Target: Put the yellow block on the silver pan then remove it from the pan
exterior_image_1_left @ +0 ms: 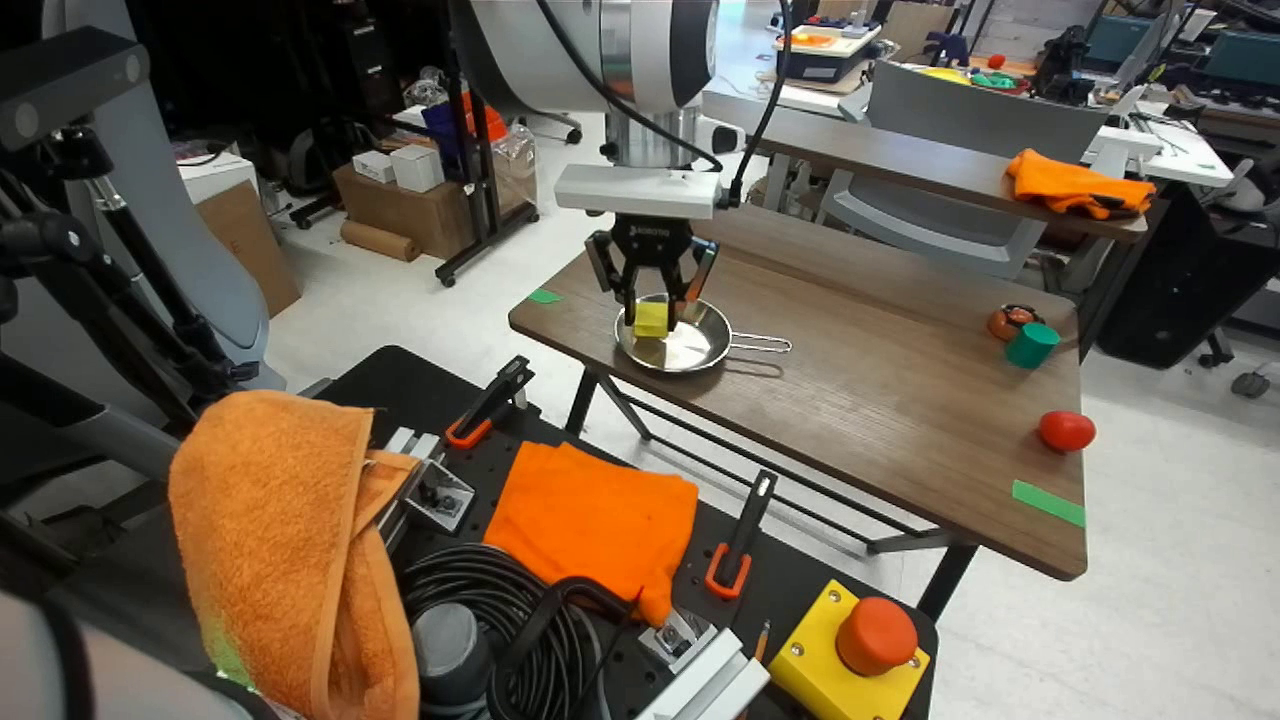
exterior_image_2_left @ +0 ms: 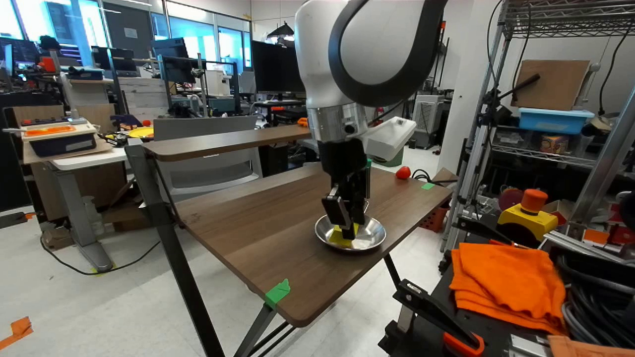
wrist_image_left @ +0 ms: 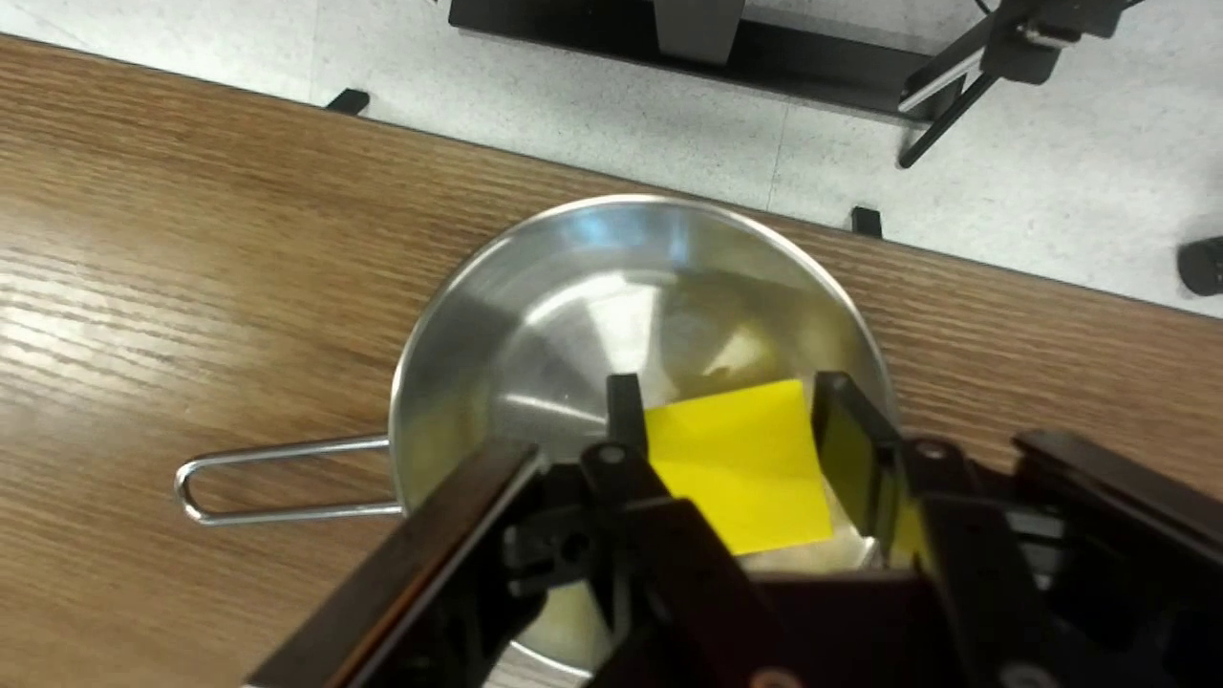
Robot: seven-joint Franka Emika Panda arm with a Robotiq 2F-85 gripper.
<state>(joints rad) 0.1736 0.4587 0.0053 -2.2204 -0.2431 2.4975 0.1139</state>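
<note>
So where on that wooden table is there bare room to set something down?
The broadest patch is the wooden table between the silver pan and the green cylinder and red round object. Another lies between pan and the edge by the gray chair. Crowded: the pan, where the gripper straddles the yellow block; the opposite edge leaves little room.

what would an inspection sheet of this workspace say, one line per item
Surface: brown table, green tape near each end
Job's things: silver pan on the table; yellow block within its rim, contact with the bottom unclear
Clutter: green cylinder, red object, orange-and-black object, at the table's end away from the pan
Gripper: jaws either side of the yellow block; whether they grip it, cannot tell
Cables: coiled black cable on the black board
Surroundings: orange cloth and yellow box with a red button on that board
</note>
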